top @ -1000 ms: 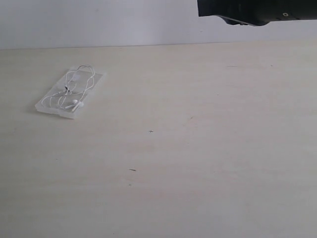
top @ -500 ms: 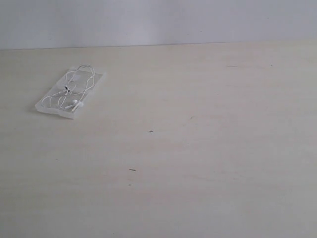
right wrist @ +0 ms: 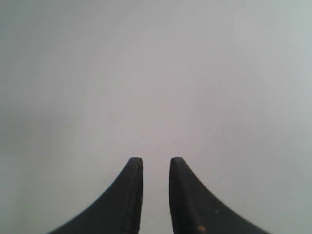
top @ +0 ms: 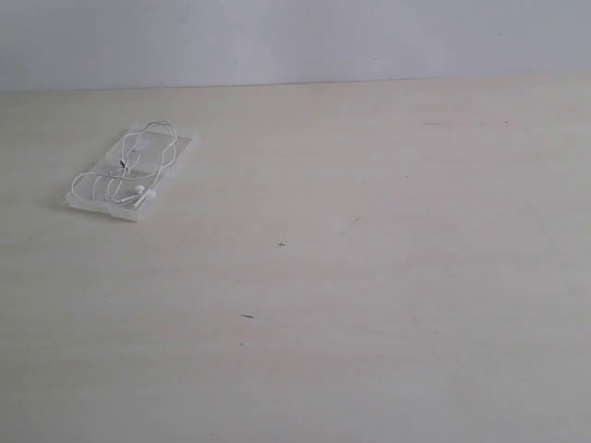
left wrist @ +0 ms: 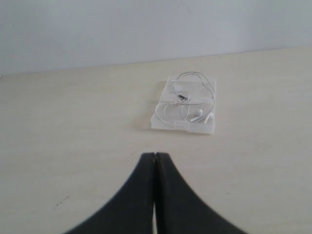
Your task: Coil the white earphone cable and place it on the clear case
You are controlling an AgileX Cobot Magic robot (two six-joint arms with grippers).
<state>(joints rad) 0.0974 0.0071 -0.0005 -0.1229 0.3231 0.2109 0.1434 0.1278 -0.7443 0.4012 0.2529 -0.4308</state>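
The clear case (top: 181,143) lies flat at the far left of the pale table, and the white earphone cable (top: 138,166) rests coiled in loose loops on top of it, earbuds toward the near end. In the left wrist view the clear case (left wrist: 210,126) with the white earphone cable (left wrist: 187,102) lies some way ahead of my left gripper (left wrist: 155,155), which is shut with nothing in it. My right gripper (right wrist: 156,160) faces only a blank grey wall, its fingers slightly apart and empty. Neither gripper shows in the exterior view.
The light wooden table (top: 369,277) carries a few small dark specks (top: 247,317). A plain grey wall (top: 295,37) stands behind the table's far edge.
A dark arm part at the upper right of the exterior view a second ago has moved out of sight. The case and cable have not moved.
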